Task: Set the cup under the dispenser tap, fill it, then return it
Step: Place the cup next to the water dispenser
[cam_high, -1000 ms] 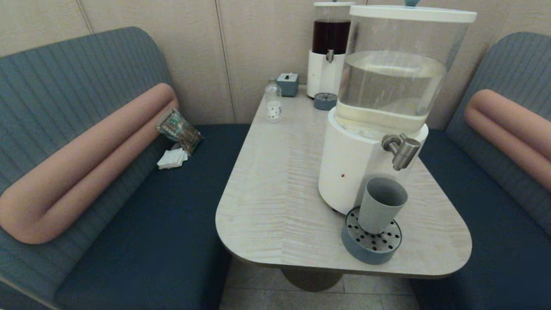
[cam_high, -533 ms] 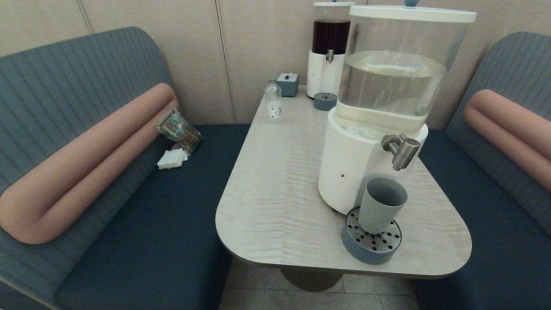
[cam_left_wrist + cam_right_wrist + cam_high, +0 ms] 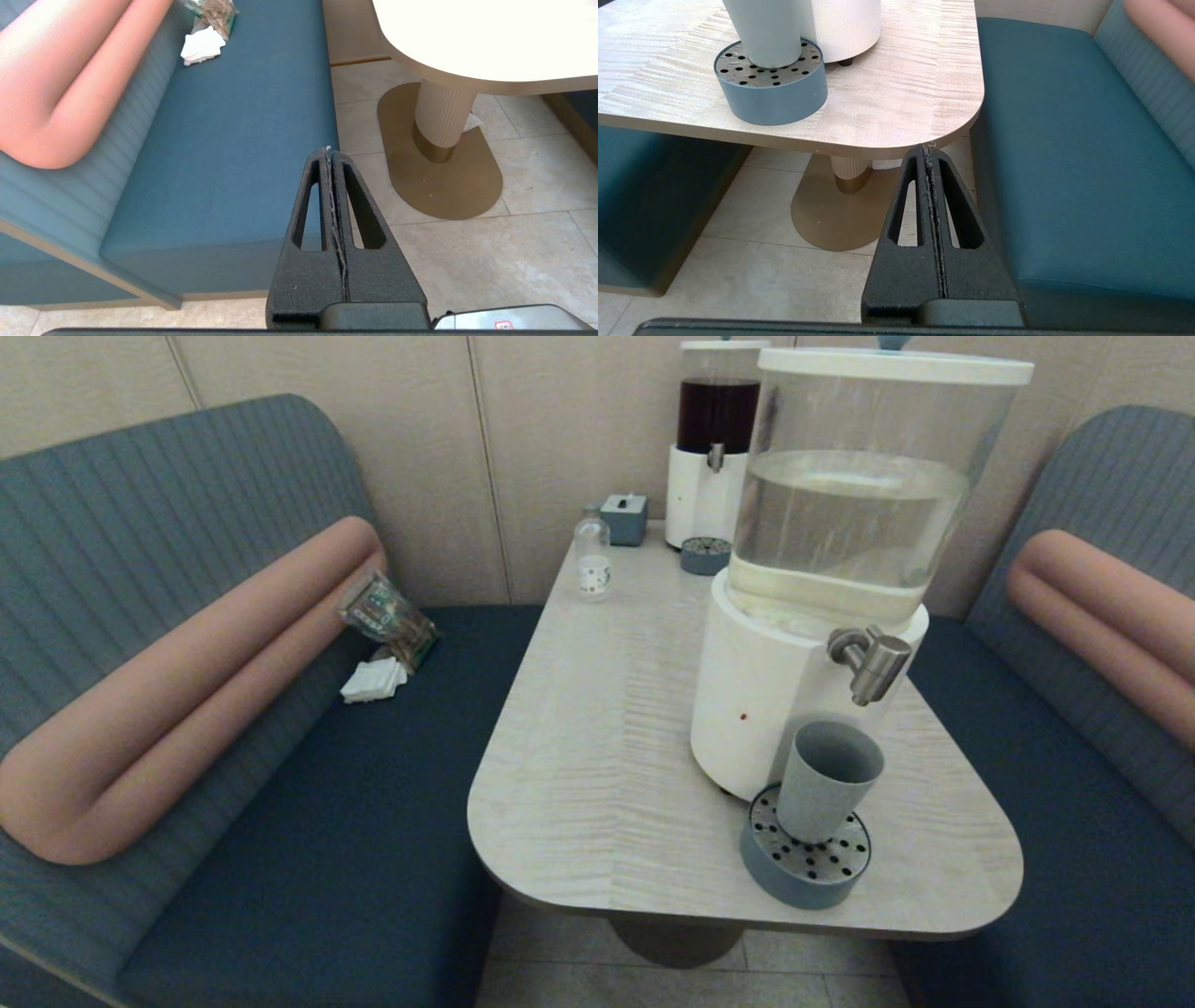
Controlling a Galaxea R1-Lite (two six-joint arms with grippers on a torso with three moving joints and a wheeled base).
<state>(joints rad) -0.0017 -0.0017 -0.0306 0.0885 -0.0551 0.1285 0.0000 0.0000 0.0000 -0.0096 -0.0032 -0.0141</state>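
The grey-blue cup [image 3: 826, 780] stands upright on the round blue perforated drip tray [image 3: 805, 865], roughly below and slightly left of the brushed-metal dispenser tap [image 3: 873, 665] of the white-based dispenser [image 3: 761, 695] with its clear water tank [image 3: 854, 513]. The cup's lower part [image 3: 763, 32] and the drip tray [image 3: 771, 88] also show in the right wrist view. My right gripper [image 3: 929, 150] is shut and empty, low beside the table's near right corner. My left gripper [image 3: 328, 151] is shut and empty, low over the floor beside the left bench. Neither arm shows in the head view.
At the table's [image 3: 597, 747] far end stand a dark-liquid dispenser [image 3: 714, 439] with its small tray [image 3: 705, 555], a small clear bottle [image 3: 592, 555] and a tissue box [image 3: 624, 518]. Blue benches [image 3: 355, 821] flank the table; a packet [image 3: 387, 616] and napkins [image 3: 373, 679] lie on the left one.
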